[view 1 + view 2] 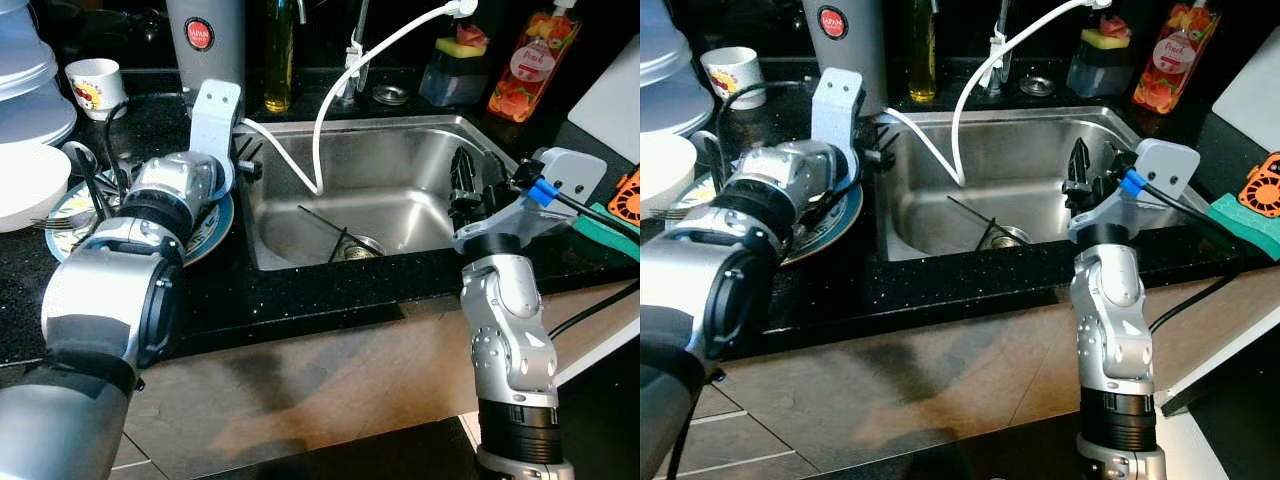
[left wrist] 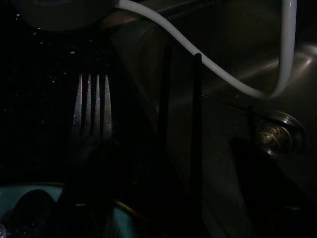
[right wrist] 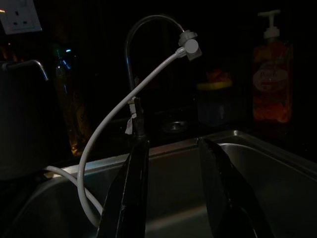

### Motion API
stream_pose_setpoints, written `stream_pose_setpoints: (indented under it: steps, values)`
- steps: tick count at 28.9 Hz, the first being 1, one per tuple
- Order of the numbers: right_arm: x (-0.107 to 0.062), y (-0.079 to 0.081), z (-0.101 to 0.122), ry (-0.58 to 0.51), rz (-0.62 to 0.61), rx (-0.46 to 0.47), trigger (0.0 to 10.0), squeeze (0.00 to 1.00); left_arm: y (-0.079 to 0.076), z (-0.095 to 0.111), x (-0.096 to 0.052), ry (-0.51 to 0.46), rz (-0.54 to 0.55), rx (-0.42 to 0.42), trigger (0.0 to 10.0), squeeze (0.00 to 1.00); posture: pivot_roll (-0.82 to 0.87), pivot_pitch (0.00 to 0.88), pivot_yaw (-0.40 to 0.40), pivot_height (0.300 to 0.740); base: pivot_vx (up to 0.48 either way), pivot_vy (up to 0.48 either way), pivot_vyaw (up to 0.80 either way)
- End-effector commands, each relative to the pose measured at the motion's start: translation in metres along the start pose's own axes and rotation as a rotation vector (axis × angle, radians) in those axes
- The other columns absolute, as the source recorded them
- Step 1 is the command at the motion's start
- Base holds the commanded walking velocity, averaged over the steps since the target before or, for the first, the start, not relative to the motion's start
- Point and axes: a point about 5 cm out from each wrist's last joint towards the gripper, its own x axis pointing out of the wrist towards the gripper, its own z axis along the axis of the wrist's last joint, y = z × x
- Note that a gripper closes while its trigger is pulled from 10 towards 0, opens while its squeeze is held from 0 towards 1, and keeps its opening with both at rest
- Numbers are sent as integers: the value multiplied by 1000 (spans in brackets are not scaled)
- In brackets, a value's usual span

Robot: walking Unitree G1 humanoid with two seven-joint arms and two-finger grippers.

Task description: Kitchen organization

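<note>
Dim fork (image 2: 91,106) lies before the widely parted left gripper (image 2: 179,99); right gripper (image 3: 173,163) hovers, fingers apart, over the sink (image 1: 400,190).

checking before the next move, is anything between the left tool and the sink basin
The white hose drapes over the sink's left rim just ahead of the left tool, crossing its path in the left wrist view, then dips into the basin. A fork lies in front of the tool. Two dark sticks are also in front of it.

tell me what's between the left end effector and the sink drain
In the left eye view, the white hose loops between the left end effector and the drain, above a steel sink floor with dark sticks lying by the drain.
</note>
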Motion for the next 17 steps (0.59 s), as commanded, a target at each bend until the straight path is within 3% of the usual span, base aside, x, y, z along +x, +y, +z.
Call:
stream_pose_setpoints:
  steps: [1,2,10,17]
  values:
    - [-1,-3,-1,0,-16,5,10000,0,-3,-14,2,59,-17,3,2000,0,56,36,-11,740,0,0,0]
    - [-1,-3,-1,-1,-16,5,10000,0,-4,-15,3,63,-24,7,0,0,56,37,-11,740,0,0,0]
    - [0,-3,-1,-2,-15,5,10000,0,-6,-11,3,45,-28,42,0,0,57,38,-16,740,0,0,0]
    - [1,-4,-1,-2,-15,5,10000,0,-13,1,2,-2,-62,9,0,0,56,40,-20,740,0,0,0]
